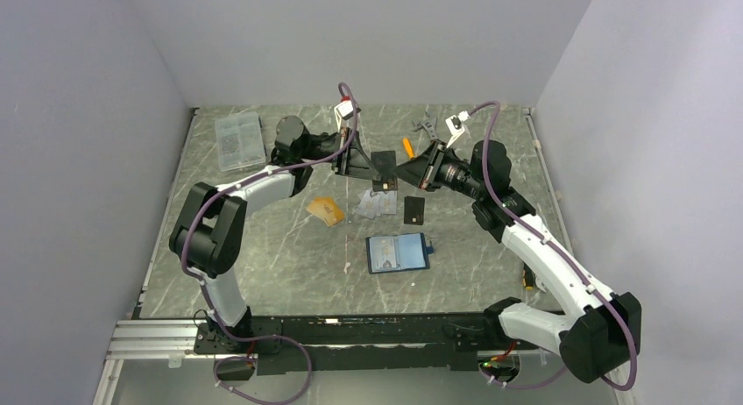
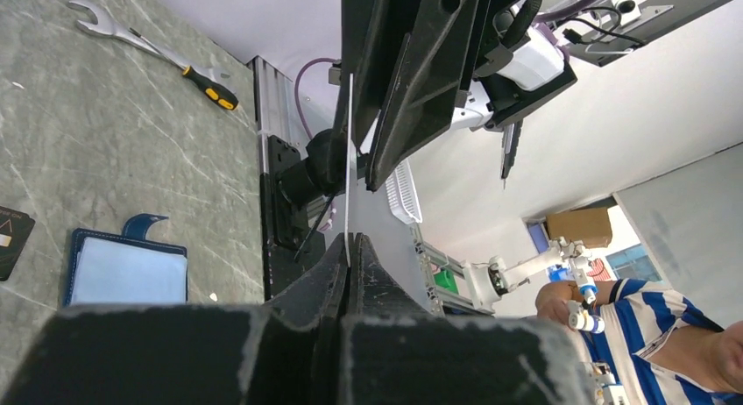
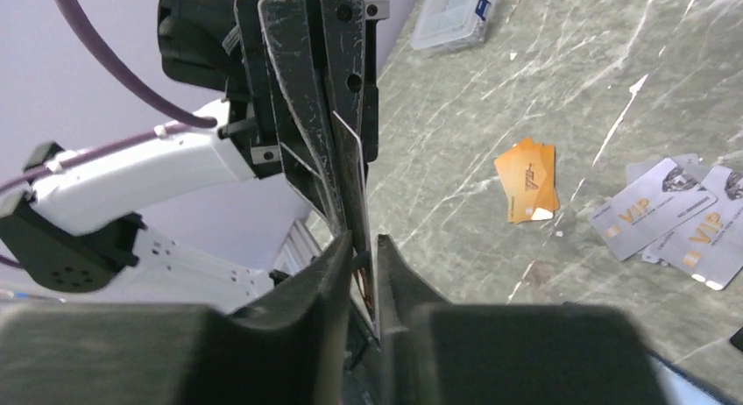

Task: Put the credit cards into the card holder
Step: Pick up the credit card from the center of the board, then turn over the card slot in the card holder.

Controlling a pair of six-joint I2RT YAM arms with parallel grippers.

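Both grippers meet in mid-air over the back middle of the table. A black credit card (image 1: pixel 384 162) is held level between them. My left gripper (image 2: pixel 350 247) is shut on one end of this card (image 2: pixel 349 159). My right gripper (image 3: pixel 364 247) straddles the other end of the card (image 3: pixel 357 186), its jaws slightly apart, with a gap on one side of the card. The card holder (image 1: pixel 397 253) lies open on the table, light blue inside up. Orange cards (image 1: pixel 326 210), silver cards (image 1: pixel 377 203) and another black card (image 1: pixel 413 209) lie flat behind it.
A clear compartment box (image 1: pixel 239 140) sits at the back left. An orange-handled screwdriver (image 1: pixel 407 148) and a wrench (image 1: pixel 425 124) lie at the back, behind the grippers. Walls close in the left, back and right sides of the table.
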